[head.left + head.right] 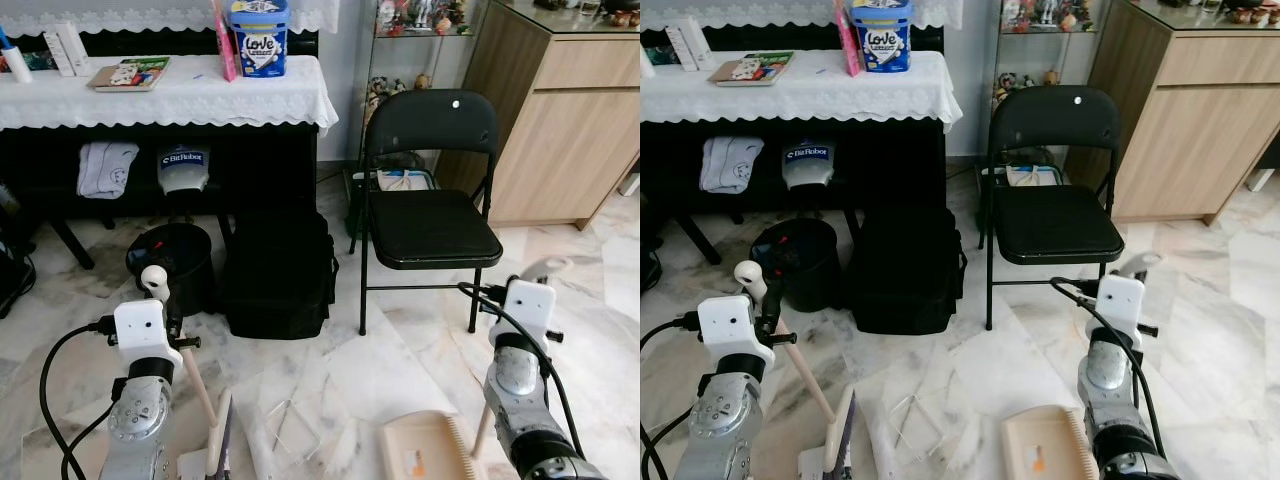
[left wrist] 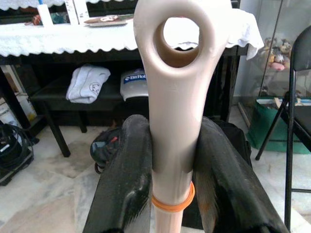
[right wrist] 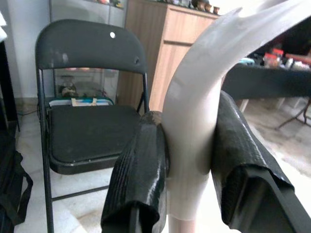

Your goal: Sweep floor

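My left gripper is shut on the beige broom handle, just below its ringed top end. The handle slants down to the broom head on the marble floor at the bottom of the left eye view. My right gripper is shut on the curved whitish handle of the dustpan. The beige dustpan rests on the floor between the two arms, nearer the right one, with its comb edge on the right side.
A black folding chair stands ahead on the right, before a wooden cabinet. A black bag and a round black bin sit in front of the lace-covered table. A clear plastic scrap lies by the broom.
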